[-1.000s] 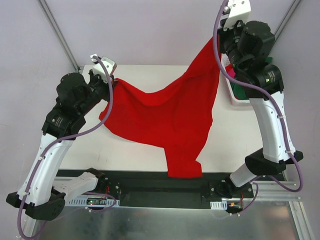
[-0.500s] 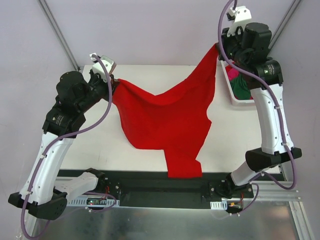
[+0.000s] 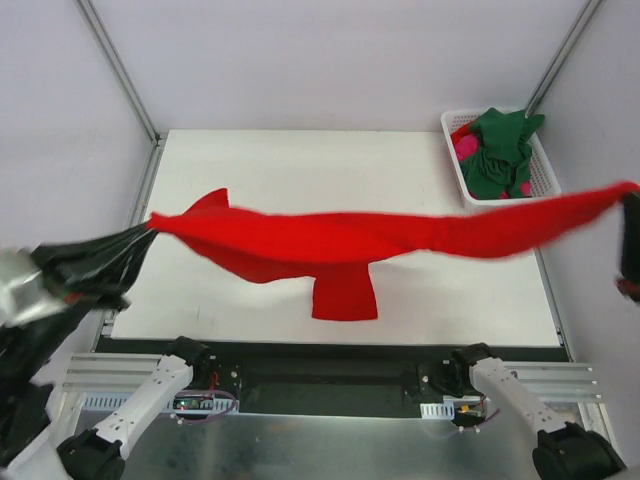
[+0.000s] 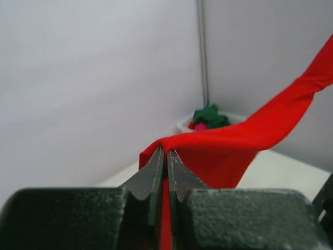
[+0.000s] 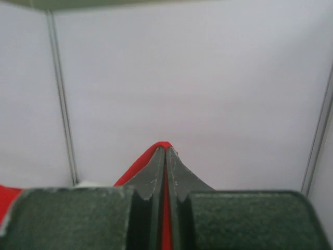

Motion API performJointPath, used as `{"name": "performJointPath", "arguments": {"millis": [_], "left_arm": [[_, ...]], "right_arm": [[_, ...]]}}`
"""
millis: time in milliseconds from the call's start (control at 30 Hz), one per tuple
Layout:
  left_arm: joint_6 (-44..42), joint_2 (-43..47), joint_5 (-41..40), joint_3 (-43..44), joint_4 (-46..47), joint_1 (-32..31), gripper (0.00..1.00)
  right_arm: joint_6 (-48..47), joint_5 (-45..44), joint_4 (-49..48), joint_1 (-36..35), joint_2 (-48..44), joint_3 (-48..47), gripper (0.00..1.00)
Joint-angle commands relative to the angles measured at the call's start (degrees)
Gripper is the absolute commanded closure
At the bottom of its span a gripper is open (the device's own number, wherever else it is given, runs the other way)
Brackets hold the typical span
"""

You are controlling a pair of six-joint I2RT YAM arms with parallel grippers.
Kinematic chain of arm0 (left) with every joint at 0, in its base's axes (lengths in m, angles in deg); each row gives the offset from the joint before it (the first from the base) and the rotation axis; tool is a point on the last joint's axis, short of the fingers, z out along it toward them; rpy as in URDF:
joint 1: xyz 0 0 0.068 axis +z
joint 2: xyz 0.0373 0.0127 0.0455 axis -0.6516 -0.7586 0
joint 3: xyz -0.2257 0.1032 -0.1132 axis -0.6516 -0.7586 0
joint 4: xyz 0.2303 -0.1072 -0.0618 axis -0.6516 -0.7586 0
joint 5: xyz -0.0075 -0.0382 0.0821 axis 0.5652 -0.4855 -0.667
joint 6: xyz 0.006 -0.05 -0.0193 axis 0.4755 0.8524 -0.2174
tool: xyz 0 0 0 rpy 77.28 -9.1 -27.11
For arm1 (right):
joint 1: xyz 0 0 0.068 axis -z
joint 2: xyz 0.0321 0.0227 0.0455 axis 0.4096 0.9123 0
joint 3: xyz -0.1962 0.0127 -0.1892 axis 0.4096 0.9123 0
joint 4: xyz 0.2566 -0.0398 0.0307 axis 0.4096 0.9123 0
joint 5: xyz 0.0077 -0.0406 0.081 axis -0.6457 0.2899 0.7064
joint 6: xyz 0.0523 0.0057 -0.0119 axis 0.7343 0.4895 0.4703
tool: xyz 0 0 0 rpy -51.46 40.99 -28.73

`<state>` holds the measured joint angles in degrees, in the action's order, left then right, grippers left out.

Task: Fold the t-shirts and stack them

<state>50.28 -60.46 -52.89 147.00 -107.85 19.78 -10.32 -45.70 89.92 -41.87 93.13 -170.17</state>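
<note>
Above the desk [image 3: 300, 170], the red t-shirt [image 3: 340, 238] spanned nine to three o'clock. The left pincer [image 4: 165, 154] pinched the nine end, the right pincer [image 5: 165, 151] the three.

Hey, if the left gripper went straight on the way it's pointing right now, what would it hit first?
The red t-shirt it is pinching, stretched just beyond the left gripper. Past that, probably the white basket in the far corner, though depth is unclear.
</note>
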Motion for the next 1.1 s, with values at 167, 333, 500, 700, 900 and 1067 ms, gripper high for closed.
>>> {"name": "performJointPath", "arguments": {"millis": [167,333,500,700,900,1067], "left_arm": [[5.06,4.13,9.66,12.50,1.69,0.41,1.00],[-3.02,-0.08,1.42,8.21,2.56,0.32,1.00],[-9.96,-9.46,-4.05,-3.56,7.39,0.32,1.00],[-10.59,-19.05,-7.22,-24.38,21.08,0.32,1.00],[-8.31,-30.46,-12.03,-38.20,31.47,0.41,1.00],[-8.05,-42.43,-16.19,-37.42,34.29,1.46,1.00]], "right_arm": [[1.60,2.97,-6.26,0.20,-5.08,-1.82,0.99],[0.11,-0.97,-10.84,0.20,0.08,2.03,0.99],[-2.00,-7.21,-14.26,0.20,7.57,8.63,0.99],[-1.13,-8.90,-21.19,0.20,13.64,26.89,0.99],[3.35,-9.51,-29.81,0.20,20.38,44.65,0.99],[5.02,-9.16,-32.54,0.20,29.28,46.08,0.99]]}}
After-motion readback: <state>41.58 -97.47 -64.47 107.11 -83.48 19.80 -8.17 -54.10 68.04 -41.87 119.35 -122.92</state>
